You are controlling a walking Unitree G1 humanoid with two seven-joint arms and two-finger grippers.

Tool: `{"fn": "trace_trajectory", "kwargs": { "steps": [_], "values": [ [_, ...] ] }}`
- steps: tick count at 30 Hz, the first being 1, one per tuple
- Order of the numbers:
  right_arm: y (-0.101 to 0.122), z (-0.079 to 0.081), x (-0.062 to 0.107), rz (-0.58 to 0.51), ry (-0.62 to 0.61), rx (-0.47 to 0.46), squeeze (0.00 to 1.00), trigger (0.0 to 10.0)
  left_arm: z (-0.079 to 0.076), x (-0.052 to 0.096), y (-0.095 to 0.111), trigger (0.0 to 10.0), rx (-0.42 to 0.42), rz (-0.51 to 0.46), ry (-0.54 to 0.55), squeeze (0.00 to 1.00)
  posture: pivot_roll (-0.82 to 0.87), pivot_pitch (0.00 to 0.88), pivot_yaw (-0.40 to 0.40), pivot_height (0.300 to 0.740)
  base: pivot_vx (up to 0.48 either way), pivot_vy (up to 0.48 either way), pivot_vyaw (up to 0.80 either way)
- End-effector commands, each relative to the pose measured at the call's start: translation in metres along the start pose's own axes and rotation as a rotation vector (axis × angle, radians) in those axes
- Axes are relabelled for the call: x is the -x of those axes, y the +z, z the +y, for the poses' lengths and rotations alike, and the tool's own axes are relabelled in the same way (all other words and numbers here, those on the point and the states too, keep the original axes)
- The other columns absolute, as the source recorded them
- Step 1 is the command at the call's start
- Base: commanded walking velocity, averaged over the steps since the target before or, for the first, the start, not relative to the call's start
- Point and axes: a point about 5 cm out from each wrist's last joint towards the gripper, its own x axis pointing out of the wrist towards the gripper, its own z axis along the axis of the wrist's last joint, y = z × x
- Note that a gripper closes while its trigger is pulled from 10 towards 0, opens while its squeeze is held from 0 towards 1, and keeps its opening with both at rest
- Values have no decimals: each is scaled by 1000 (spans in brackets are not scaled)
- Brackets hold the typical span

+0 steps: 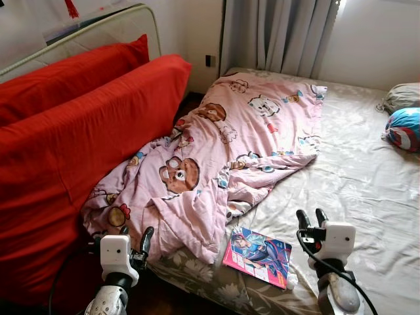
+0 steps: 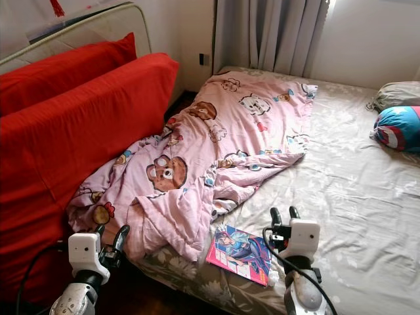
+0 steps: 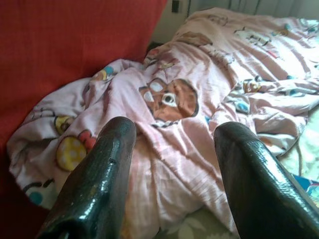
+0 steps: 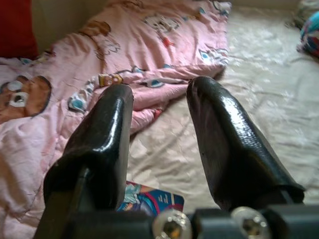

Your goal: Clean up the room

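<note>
A rumpled pink blanket [image 1: 223, 144] with cartoon bear prints lies across the left half of the bed [image 1: 354, 190]. A colourful comic book [image 1: 258, 255] rests flat near the bed's front edge, just right of the blanket's lower corner. My left gripper [image 1: 136, 239] is open at the bed's front left corner, its fingers [image 3: 94, 179] pointing at the blanket with nothing between them. My right gripper [image 1: 312, 218] is open above the sheet, a little right of the book. In the right wrist view the book's corner [image 4: 149, 199] shows below the fingers [image 4: 229, 144].
Two large red cushions [image 1: 72, 144] lean along the bed's left side against a headboard. A blue round pillow [image 1: 403, 128] and a grey one [image 1: 401, 96] lie at the far right. Grey curtains [image 1: 275, 36] hang behind the bed. Bare beige sheet spreads over the right half.
</note>
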Motion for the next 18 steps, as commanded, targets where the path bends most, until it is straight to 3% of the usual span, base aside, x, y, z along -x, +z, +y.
{"fn": "trace_trajectory", "kwargs": {
  "steps": [1, 9, 18],
  "values": [
    [1, 2, -3, 23, -25, 2, 0, 10000, 1, 3, 3, 10000, -2, 7, -25, 0, -53, 75, 1, 740, 0, 0, 0],
    [7, 7, -2, 7, -23, 8, 0, 10000, 5, 0, 7, 10000, -14, 20, -42, 0, -71, 78, 10, 685, 0, 0, 0],
    [6, 1, 3, 21, -53, 24, 0, 10000, 1, 1, 8, 10000, 1, 26, -50, 0, -95, 68, 3, 685, 0, 0, 0]
  ]
}}
